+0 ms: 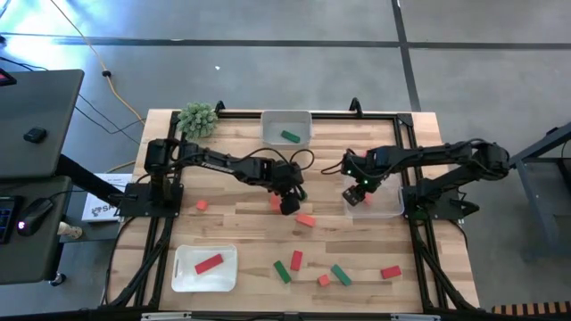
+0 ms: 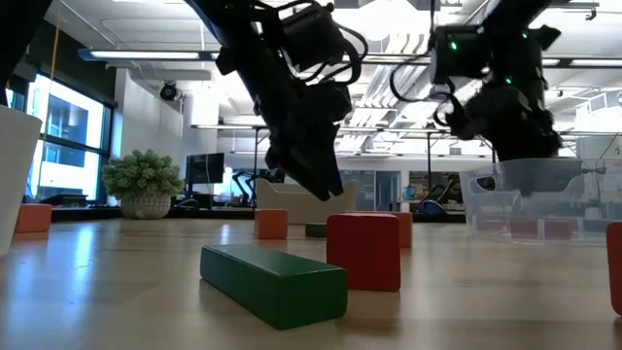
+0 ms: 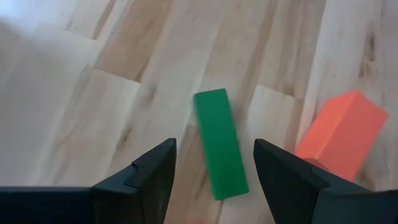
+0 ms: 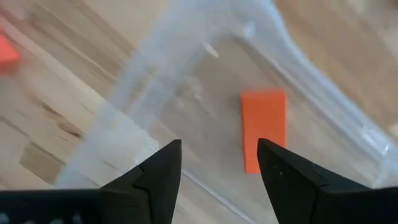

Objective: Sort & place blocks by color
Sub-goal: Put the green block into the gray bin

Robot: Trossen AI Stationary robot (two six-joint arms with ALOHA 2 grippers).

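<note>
High view: left gripper (image 1: 290, 206) sits mid-table, jaws apart, gripping nothing. Left wrist view shows a green block (image 3: 221, 144) lying flat on the wood between and just ahead of its fingers (image 3: 149, 174), w/ a coral block (image 3: 339, 134) just beside, off one finger's outer side. In the high view the coral block (image 1: 306, 219) lies close by the gripper on the near side; the green one is hidden under the arm there.

Right gripper (image 1: 357, 195) hangs over the clear tray (image 1: 393, 209) at the table's right side, jaws apart, nothing in them. Right wrist view: an orange block (image 4: 263, 129) lies flat inside the clear tray (image 4: 143, 74), just ahead of the fingers (image 4: 155, 174), closer to one of them.

Other blocks rel. to the left gripper: a small red cube (image 1: 202, 205) well apart toward the left arm base; nearer the front edge, a green block (image 1: 282, 272), red block (image 1: 296, 259), small orange cube (image 1: 324, 280), another green block (image 1: 341, 275) and, farther right, a red block (image 1: 390, 272). A white tray (image 1: 183, 276) at front-left holds one red block (image 1: 208, 264). A tray at the back (image 1: 268, 125) holds one green block (image 1: 290, 136). Spiky green plant ball (image 1: 197, 118) sits at the back-left corner.

Low view: a green block (image 2: 273, 282) and red block (image 2: 362, 251) lie in front, left gripper (image 2: 316, 180) above the table behind them.
</note>
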